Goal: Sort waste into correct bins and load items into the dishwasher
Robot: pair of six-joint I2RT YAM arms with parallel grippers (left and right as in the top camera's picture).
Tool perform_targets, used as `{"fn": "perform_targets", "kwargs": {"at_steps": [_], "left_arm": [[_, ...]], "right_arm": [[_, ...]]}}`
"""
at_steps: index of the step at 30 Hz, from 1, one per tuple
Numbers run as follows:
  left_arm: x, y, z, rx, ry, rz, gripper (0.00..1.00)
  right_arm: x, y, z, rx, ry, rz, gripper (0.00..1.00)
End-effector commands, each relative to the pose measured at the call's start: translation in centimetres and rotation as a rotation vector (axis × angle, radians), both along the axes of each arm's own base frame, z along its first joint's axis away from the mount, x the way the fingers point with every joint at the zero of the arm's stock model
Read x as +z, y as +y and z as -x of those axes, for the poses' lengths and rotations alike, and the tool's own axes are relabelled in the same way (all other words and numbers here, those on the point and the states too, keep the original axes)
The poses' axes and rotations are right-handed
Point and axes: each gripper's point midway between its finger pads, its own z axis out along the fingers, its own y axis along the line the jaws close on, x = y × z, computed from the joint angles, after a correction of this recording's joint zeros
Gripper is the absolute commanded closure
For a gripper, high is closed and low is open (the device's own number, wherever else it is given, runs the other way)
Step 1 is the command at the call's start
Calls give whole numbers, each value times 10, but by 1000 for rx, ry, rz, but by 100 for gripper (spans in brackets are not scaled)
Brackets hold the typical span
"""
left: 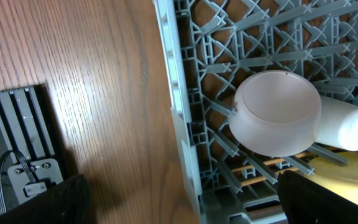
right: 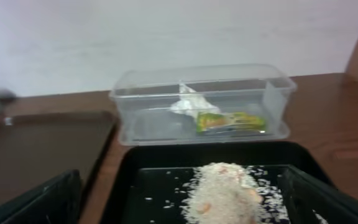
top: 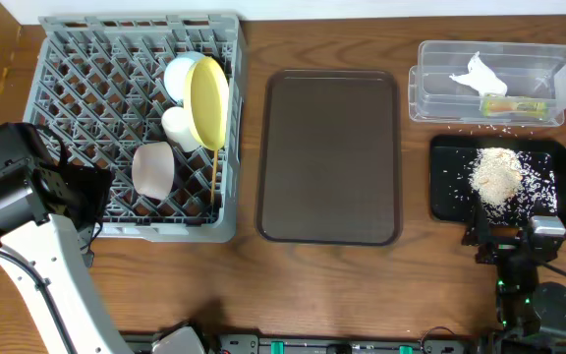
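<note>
The grey dish rack point(top: 77, 59) holds the pale yellow plate point(top: 209, 98) on edge, the light blue bowl point(top: 180, 74), the white cup point(top: 178, 126), the white bowl point(top: 151, 167) and the chopsticks point(top: 212, 185). My left gripper point(top: 91, 195) is open and empty over the rack's front left edge point(left: 185, 208), with the white bowl point(left: 277, 112) ahead of it. The clear tub point(top: 430, 93) holds the napkin point(top: 478, 74) and the wrapper point(top: 511, 104). The rice point(top: 496, 174) is piled on the black tray point(top: 445, 182). My right gripper point(top: 504, 234) is open and empty at that tray's near edge point(right: 185, 214).
The brown serving tray point(top: 330, 157) lies between the rack and the bins. A few loose grains point(top: 480, 130) lie on the table between the tub and the black tray. A grey mount point(left: 23, 149) sits left of the rack in the left wrist view.
</note>
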Motion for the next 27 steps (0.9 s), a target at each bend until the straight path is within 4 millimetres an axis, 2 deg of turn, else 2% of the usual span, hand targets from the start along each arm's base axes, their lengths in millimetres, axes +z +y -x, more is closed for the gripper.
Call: {"fn": "perform_targets", "kwargs": {"at_steps": [1,5,14,27], "left_arm": [[4,1,1,11,-8,-9,2],[4,1,1,11,-8,-9,2],[4,1,1,11,-8,-9,2],[4,1,1,11,-8,-9,2]], "right_arm": [[-1,-13,2,-58,10,118,1],[-1,-14,2,-61,15,179,1],[0,2,0,12,4,153,1],[0,3,0,13,2,105,1]]}}
